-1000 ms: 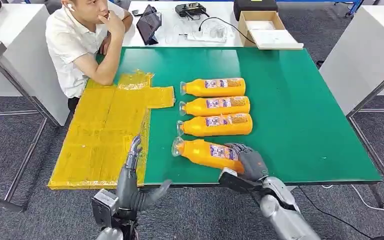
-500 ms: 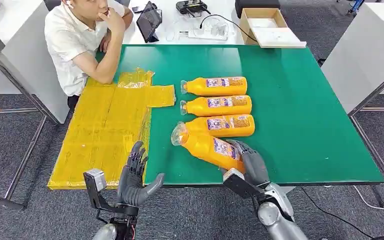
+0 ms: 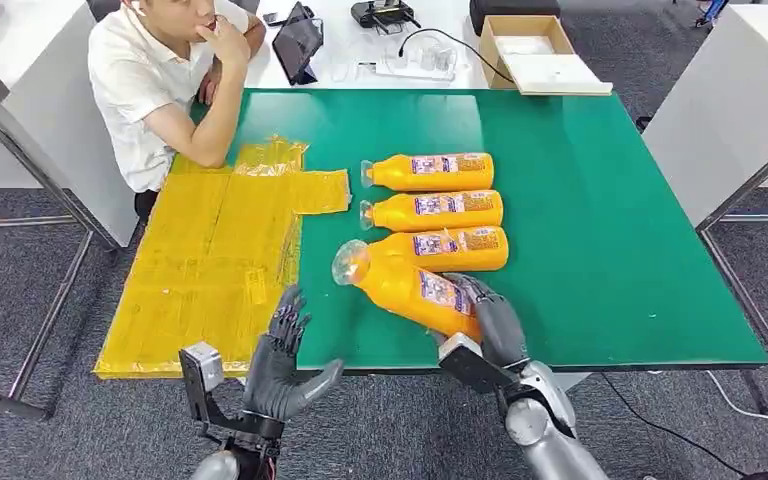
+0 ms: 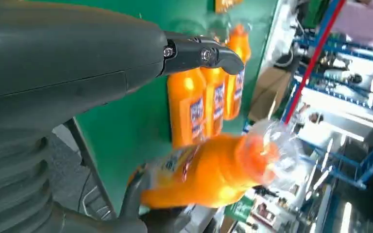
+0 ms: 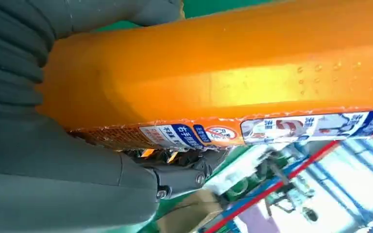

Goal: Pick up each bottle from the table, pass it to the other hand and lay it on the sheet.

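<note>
My right hand [image 3: 495,325] grips the base end of an orange bottle [image 3: 410,287], lifted off the green table [image 3: 580,250] and tilted, its clear cap [image 3: 351,264] pointing left and up. The same held bottle [image 5: 223,87] spans the right wrist view, and the held bottle [image 4: 213,170] also appears in the left wrist view. My left hand [image 3: 282,355] hovers at the table's front edge, empty, fingers spread, thumb toward the bottle. Three more orange bottles [image 3: 430,210] lie in a row on the table. The yellow sheet [image 3: 210,260] covers the table's left part.
A person [image 3: 160,80] sits at the table's far left corner, elbow near the sheet's far end. Behind the green table a white table holds a tablet [image 3: 298,45], cables and a cardboard box [image 3: 535,55]. The right half of the green table [image 3: 640,200] is bare.
My right hand has raised the nearest bottle off the table and swung its cap end up and leftward. My left hand has lowered a little, still open.
</note>
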Tool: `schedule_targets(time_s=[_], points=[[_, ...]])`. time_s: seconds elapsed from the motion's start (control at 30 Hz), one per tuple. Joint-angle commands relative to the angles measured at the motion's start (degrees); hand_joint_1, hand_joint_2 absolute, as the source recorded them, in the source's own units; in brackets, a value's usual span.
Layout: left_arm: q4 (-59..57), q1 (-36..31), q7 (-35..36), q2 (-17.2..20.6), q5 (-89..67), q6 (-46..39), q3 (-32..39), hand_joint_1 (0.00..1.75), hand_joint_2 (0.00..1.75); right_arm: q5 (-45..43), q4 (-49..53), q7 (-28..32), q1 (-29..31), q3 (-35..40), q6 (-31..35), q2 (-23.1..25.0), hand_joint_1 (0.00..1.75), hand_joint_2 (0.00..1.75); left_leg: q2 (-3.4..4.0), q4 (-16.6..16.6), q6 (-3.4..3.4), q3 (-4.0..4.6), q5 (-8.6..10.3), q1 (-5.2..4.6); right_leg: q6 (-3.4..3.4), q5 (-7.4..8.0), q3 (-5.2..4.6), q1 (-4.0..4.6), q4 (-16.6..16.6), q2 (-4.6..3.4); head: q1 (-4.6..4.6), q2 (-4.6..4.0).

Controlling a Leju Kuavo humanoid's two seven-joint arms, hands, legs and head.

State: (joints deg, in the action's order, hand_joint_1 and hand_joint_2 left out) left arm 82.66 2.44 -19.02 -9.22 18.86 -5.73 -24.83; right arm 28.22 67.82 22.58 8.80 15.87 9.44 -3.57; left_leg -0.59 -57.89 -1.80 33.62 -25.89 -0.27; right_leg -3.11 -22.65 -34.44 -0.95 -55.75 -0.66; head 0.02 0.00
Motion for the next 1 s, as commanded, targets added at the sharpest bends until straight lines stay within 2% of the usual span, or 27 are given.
schedule_targets(time_s=[0.03,0.23,0.33,0.4,0.47,0.53,0.57,0.6,0.67,0.8,0.87,1.0], points=[[-3.9,-3.6,-0.1,1.1,-0.1,1.2,-1.8,0.0,1.75,-2.3,-0.9,3.2,0.8,14.2,-2.8,5.7,1.75,1.75,0.16,0.1,0.15,-0.2,-0.06,0.08,0.16,-0.03,0.14,0.09,0.0,-0.08,0.0,0.0],[-5.2,-4.1,1.1,0.1,6.0,4.7,-0.1,0.0,1.75,-4.8,-3.6,4.3,1.3,17.8,-3.6,6.0,1.75,1.75,0.13,0.1,0.14,-0.31,-0.08,0.1,0.18,-0.07,0.24,0.11,0.1,-0.01,0.0,-0.02],[-6.0,-4.8,1.0,0.1,6.6,4.5,-0.1,0.0,1.75,-5.3,-3.1,5.1,1.1,19.1,-4.0,5.7,1.75,1.75,0.06,0.0,0.07,-0.07,-0.02,0.07,0.09,-0.02,0.05,0.06,0.1,0.0,0.02,0.0],[-5.9,-4.9,0.9,0.0,7.2,4.7,0.0,0.0,1.75,-5.8,-3.3,5.1,1.1,19.2,-4.5,5.7,1.75,1.75,0.1,0.1,0.19,-0.37,-0.12,0.11,0.24,-0.13,0.34,0.12,0.1,0.06,0.02,0.0],[-4.6,-4.8,0.5,0.4,9.5,8.2,-1.0,0.0,1.75,-6.5,-5.5,4.6,2.2,19.5,-4.9,6.0,1.75,1.75,0.06,0.0,0.11,-0.09,-0.04,0.07,0.13,-0.04,0.08,0.06,0.0,0.02,0.02,0.0],[-3.3,-4.5,0.3,0.7,10.2,9.9,-1.4,0.05,1.75,-7.0,-7.1,4.5,2.9,19.2,-5.1,6.3,1.75,1.75,0.07,0.1,0.17,-0.24,-0.07,0.06,0.2,-0.09,0.2,0.06,0.0,0.04,0.02,0.0],[-2.6,-4.2,0.0,0.7,10.4,10.3,-1.3,1.45,1.75,-7.0,-7.9,4.5,3.2,19.2,-5.3,6.3,1.73,1.75,0.08,0.0,0.12,-0.1,-0.04,0.05,0.14,-0.04,0.08,0.05,0.0,-0.01,0.0,-0.02],[-2.6,-4.2,0.0,0.7,10.4,10.2,-1.3,1.75,1.75,-7.0,-8.0,4.5,3.2,19.2,-5.3,6.2,1.71,1.75,0.06,0.1,0.14,-0.17,-0.05,0.04,0.17,-0.07,0.14,0.05,0.0,0.03,0.0,-0.02],[-1.3,-3.8,-0.5,0.7,10.2,10.7,-1.0,1.75,1.75,-7.1,-9.2,4.5,3.3,19.2,-5.5,6.3,1.41,1.75,0.1,0.0,0.12,-0.12,-0.05,0.06,0.15,-0.05,0.08,0.07,0.0,-0.02,0.0,-0.02],[-1.3,-3.8,-0.5,0.8,10.2,10.7,-1.0,1.75,1.75,-7.0,-9.3,4.6,3.1,19.2,-5.5,6.2,1.41,1.75,0.03,0.1,0.12,-0.15,-0.05,0.06,0.14,-0.07,0.12,0.07,0.0,0.05,0.0,-0.02],[-1.2,-3.5,-0.9,0.3,11.1,11.0,-0.1,1.75,1.75,-7.0,-9.0,4.6,2.7,19.2,-5.7,6.2,0.03,1.75,0.05,0.1,0.13,-0.16,-0.06,0.07,0.15,-0.08,0.11,0.07,0.0,0.05,0.0,0.0],[-2.8,-3.9,2.1,-0.2,19.2,17.7,1.0,1.75,1.75,-4.8,-7.7,6.9,2.0,21.4,-5.4,5.3,0.0,1.75,0.03,0.0,0.08,-0.04,-0.03,0.06,0.1,-0.04,0.03,0.06,0.0,0.03,0.02,0.0]])
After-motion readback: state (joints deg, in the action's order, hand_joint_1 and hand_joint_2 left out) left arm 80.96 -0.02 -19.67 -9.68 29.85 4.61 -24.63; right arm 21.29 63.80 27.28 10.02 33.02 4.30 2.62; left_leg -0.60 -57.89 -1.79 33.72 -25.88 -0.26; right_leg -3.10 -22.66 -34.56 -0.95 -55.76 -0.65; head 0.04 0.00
